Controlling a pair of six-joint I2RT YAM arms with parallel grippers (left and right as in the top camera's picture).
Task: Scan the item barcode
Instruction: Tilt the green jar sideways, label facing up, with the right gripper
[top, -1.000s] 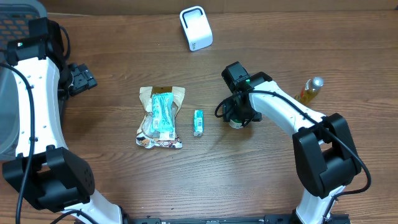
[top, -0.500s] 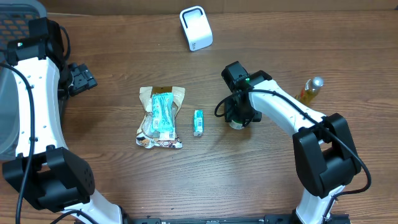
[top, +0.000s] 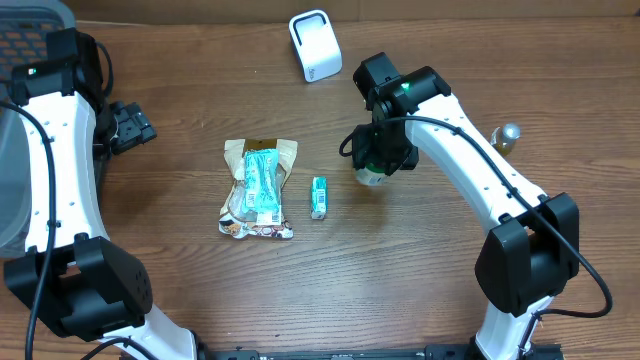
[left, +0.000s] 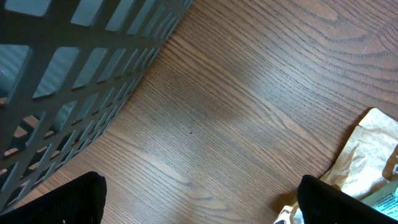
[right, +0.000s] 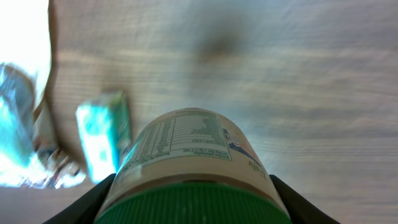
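From overhead, the right gripper (top: 381, 158) is clamped on a green-capped jar (top: 372, 177) over the middle of the table (top: 400, 290), slightly toward the right edge. The scanner (top: 315, 45) stands near the far edge, well apart from the jar. A bag (top: 258, 188) and a small teal pack (top: 319, 197) lie left of the jar, and a bottle (top: 500, 142) stands near the right edge. The left gripper (top: 133, 125) sits near the left edge beside a basket (top: 30, 25).

In the left wrist view, its fingers (left: 62, 202) are spread wide over bare wood, with the basket (left: 74, 74) on one side and a corner of the bag (left: 367, 162) on the other.

In the right wrist view, the fingers (right: 84, 208) press on both sides of the jar's green cap (right: 193, 208), printed label facing the camera. The pack (right: 106, 140) shows blurred below.
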